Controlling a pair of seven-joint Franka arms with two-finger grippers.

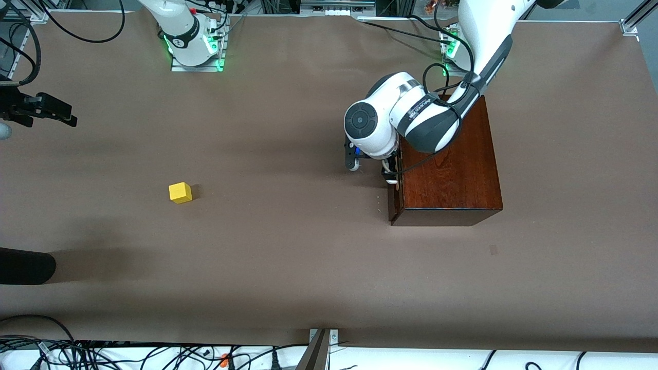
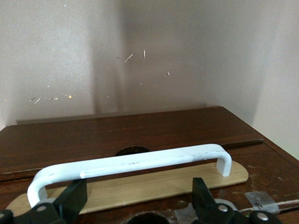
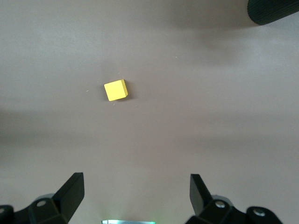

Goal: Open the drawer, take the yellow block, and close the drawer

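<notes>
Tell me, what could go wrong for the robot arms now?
The drawer looks shut and the left gripper sits open in front of its white handle; if it backs away carelessly, a finger might catch the bar and tug the drawer out. The yellow block lies loose on the table under the open right gripper, so a low sweep of that arm could knock it away.

The table (image 1: 288, 267) carries one yellow block (image 1: 180, 192) and one dark wooden box (image 1: 452, 174). The box holds one drawer (image 2: 140, 140), fitted with one white bar handle (image 2: 131, 164). Two robot arms are present, each with one two-finger gripper: the left gripper (image 2: 136, 207) and the right gripper (image 3: 136, 196). One dark rounded object (image 1: 25, 265) lies at the table's edge.
</notes>
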